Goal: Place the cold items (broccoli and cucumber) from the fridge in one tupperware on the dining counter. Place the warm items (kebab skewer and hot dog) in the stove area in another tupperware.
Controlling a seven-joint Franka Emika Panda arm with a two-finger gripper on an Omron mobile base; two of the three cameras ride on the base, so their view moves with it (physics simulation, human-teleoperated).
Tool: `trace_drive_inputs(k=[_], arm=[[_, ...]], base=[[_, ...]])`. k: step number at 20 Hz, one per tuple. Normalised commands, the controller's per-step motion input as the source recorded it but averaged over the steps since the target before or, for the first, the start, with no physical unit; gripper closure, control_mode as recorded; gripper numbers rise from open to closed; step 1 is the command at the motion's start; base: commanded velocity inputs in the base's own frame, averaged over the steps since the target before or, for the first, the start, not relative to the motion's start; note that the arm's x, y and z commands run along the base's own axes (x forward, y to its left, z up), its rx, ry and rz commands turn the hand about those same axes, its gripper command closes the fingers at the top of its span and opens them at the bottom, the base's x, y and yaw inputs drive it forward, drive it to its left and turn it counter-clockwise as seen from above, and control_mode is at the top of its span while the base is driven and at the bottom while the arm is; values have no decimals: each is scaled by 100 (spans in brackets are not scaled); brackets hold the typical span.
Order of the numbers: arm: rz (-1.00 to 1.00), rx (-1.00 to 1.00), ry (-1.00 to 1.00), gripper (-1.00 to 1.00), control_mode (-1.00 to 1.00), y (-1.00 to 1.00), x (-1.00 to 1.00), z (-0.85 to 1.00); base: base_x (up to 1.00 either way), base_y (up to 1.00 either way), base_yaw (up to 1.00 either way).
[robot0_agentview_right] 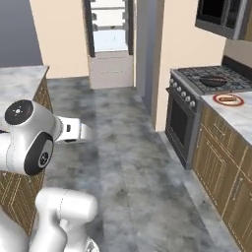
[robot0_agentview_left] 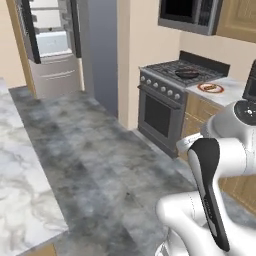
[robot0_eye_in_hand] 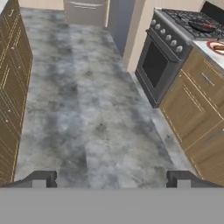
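From the left base view, the tall grey fridge [robot0_agentview_left: 50, 45] stands open at the far end of the grey marbled floor [robot0_agentview_left: 95, 155], and a round plate carrying reddish food [robot0_agentview_left: 210, 88] (too small to tell which) sits on the pale counter just beside the steel stove [robot0_agentview_left: 170, 100]. The right base view shows that plate [robot0_agentview_right: 228, 100] right of the dark pan [robot0_agentview_right: 214, 80]. In the hand view, the two-finger gripper [robot0_eye_in_hand: 111, 178] hangs spread wide, empty, above bare floor.

A hot dog [robot0_agentview_right: 228, 100] lies on a plate [robot0_agentview_right: 240, 104] beside the stove [robot0_agentview_right: 211, 78].
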Motion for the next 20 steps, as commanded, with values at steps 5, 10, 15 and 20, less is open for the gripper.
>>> trace_drive_inputs(k=[5, 10, 15, 20], arm=[[0, 0, 0, -100, 100, 0, 0, 0], [0, 0, 0, -100, 100, 0, 0, 0], [0, 0, 0, -100, 100, 0, 0, 0], [0, 0, 0, -100, 100, 0, 0, 0]], base=[[100, -35, 27], [100, -27, 23], [100, -2, 19], [100, -1, 17]])
